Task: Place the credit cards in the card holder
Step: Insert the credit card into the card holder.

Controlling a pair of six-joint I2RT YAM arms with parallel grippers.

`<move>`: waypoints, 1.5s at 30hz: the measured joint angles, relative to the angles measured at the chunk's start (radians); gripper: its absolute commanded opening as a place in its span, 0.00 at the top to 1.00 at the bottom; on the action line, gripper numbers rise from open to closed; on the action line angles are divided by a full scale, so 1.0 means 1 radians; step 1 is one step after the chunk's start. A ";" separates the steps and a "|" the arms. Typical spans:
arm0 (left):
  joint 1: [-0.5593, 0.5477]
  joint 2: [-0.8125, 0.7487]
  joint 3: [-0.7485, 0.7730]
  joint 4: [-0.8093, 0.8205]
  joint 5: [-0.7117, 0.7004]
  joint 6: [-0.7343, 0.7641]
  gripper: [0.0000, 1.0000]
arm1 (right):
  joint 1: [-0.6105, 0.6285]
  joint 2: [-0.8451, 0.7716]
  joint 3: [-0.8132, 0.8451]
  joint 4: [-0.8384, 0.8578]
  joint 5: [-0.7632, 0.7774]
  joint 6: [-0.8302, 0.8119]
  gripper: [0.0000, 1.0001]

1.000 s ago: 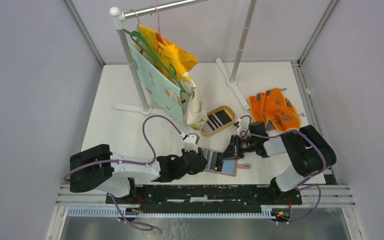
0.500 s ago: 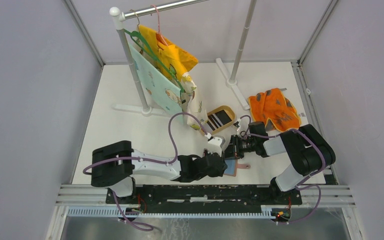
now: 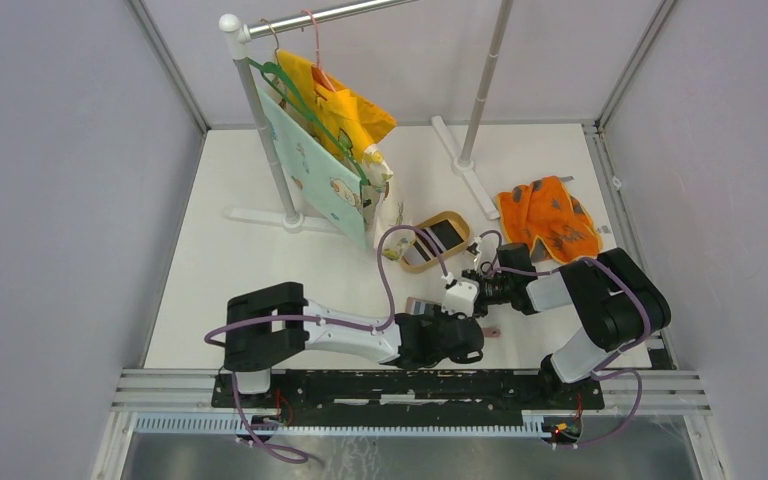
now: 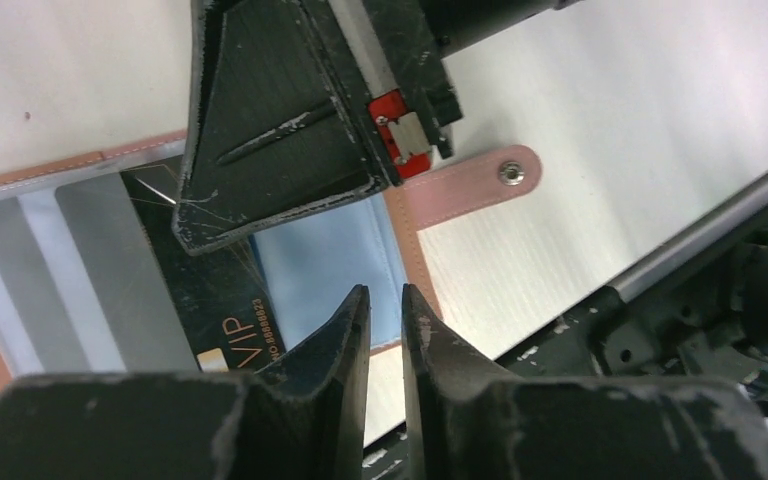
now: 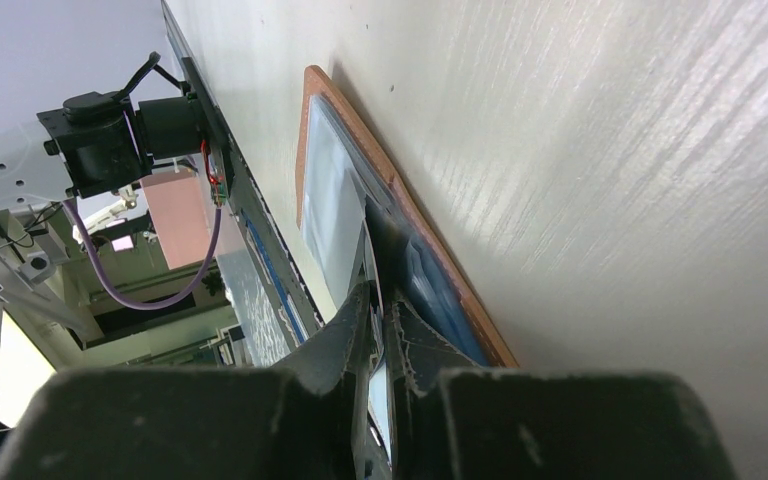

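Three views: one overhead, two wrist cams.
My top camera looks down from above and behind the bases, far, over the whole table (image 3: 260,250); left wrist looks steeply down, very close on the card holder (image 4: 330,260); right wrist skims low along the table, close. All three share the card holder.

Left tool (image 4: 384,293) ajar, right tool (image 5: 376,296) pinched.
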 measured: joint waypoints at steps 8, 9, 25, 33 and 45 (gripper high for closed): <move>0.000 0.058 0.053 -0.084 -0.070 0.000 0.71 | 0.000 0.000 0.000 0.000 0.000 0.000 0.87; 0.000 0.064 0.060 -0.092 -0.079 0.000 0.70 | 0.000 0.001 0.000 0.000 -0.001 0.000 0.87; 0.024 0.104 0.081 -0.125 -0.136 0.000 0.60 | 0.000 0.002 0.003 0.000 -0.004 -0.003 0.78; 0.032 0.104 0.076 -0.131 -0.142 -0.001 0.58 | 0.000 0.002 0.011 0.000 -0.018 -0.009 0.68; 0.043 0.084 0.043 -0.132 -0.170 -0.002 0.52 | -0.021 -0.014 0.058 -0.047 -0.065 -0.072 0.43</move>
